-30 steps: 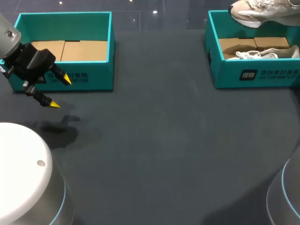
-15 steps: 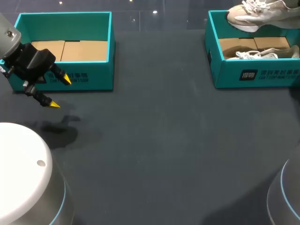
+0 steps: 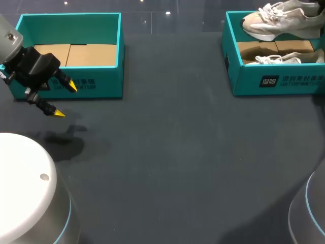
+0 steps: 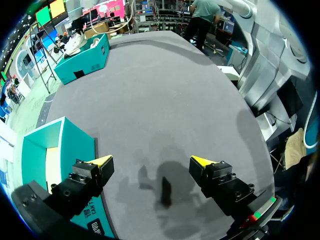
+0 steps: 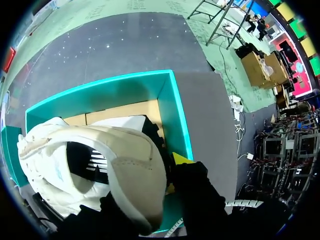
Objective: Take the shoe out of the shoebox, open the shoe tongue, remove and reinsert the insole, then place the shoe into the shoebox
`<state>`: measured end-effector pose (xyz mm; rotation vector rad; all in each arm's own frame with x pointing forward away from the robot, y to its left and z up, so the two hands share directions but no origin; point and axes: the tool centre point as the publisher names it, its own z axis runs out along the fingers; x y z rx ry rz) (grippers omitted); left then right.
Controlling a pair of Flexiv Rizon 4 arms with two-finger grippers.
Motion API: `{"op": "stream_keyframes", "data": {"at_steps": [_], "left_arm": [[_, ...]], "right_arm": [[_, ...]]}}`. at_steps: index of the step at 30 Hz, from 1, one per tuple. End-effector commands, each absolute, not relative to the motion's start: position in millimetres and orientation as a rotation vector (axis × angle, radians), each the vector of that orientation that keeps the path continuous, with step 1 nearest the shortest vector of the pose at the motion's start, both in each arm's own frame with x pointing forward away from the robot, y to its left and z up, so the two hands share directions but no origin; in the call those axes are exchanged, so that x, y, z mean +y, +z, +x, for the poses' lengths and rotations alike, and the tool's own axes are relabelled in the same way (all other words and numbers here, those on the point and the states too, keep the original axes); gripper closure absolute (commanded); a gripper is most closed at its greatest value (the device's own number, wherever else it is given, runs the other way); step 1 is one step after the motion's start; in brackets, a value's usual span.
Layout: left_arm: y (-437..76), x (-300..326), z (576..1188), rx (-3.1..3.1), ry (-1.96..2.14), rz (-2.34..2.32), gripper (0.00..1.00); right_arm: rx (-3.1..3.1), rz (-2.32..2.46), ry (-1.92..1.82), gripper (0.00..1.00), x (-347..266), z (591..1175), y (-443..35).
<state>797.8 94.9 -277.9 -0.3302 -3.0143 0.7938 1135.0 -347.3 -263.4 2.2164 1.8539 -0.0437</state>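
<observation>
My left end effector (image 3: 66, 100) is staying parked, fingers apart, beside the spare box (image 3: 104, 85). My right end effector (image 5: 169, 167) is clamping the shoe (image 3: 284, 20) by its heel and swinging it lower across the shoebox (image 3: 292, 81) beneath it, so the packing is progressing. One of its fingertips is hiding behind the heel, and a second shoe (image 3: 284, 58) is lying below.

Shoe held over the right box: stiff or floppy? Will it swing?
Probably semi-stiff: the shoe holds its shape hanging from the right claw at its padded collar. That collar likely squashes, so it may pivot. The loose laces will probably dangle and could snag the shoebox rim.
</observation>
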Motion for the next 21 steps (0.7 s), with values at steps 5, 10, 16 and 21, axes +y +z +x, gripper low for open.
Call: {"op": "stream_keyframes", "data": {"at_steps": [5,10,16,21], "left_arm": [[-277.5,95.1,797.4,-3.015,0.789,-0.332,0.0],[-277.5,95.1,797.4,-3.015,0.789,-0.332,0.0],[-277.5,95.1,797.4,-3.015,0.789,-0.332,0.0],[-277.5,95.1,797.4,-3.015,0.789,-0.332,0.0]], "right_arm": [[1.836,2.191,-0.049,1.0,-345.0,1141.4,-275.5],[1.83,2.186,-0.058,1.0,-344.6,1142.7,-281.4],[1.828,2.198,-0.057,1.0,-345.7,1144.5,-291.5],[1.822,2.198,-0.06,1.0,-346.4,1145.2,-296.2]]}}
